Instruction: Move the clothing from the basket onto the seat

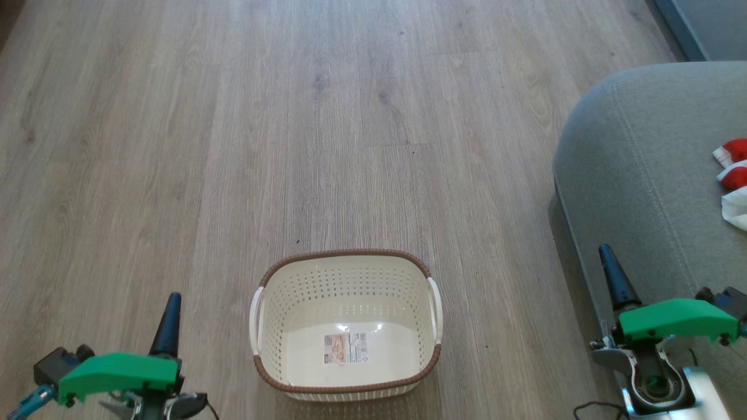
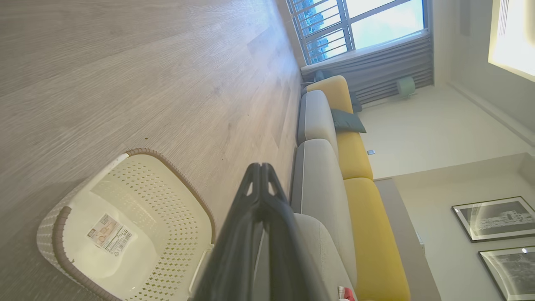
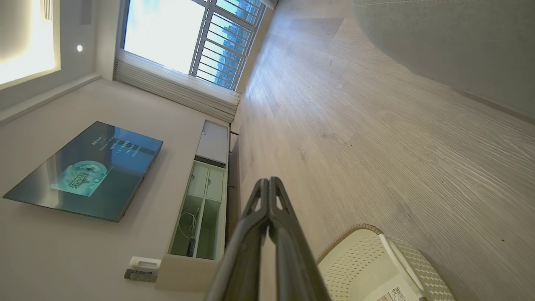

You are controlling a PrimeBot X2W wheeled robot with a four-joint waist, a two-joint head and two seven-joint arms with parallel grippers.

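The cream basket (image 1: 347, 274) with a brown rim stands on the wood floor at the bottom centre of the head view, holding nothing but its label sticker (image 1: 345, 348). The red and white clothing (image 1: 734, 181) lies on the grey seat (image 1: 636, 163) at the right edge. My left gripper (image 1: 169, 318) is shut to the left of the basket. My right gripper (image 1: 610, 271) is shut over the seat's front edge. The basket (image 2: 125, 234) and a scrap of red clothing (image 2: 346, 294) also show in the left wrist view, and the basket (image 3: 376, 267) in the right wrist view.
Bare wood floor (image 1: 292, 116) stretches ahead of the basket. A long grey and yellow sofa (image 2: 334, 167) runs toward a window in the left wrist view. A wall television (image 3: 83, 171) and a low cabinet (image 3: 200, 209) stand across the room.
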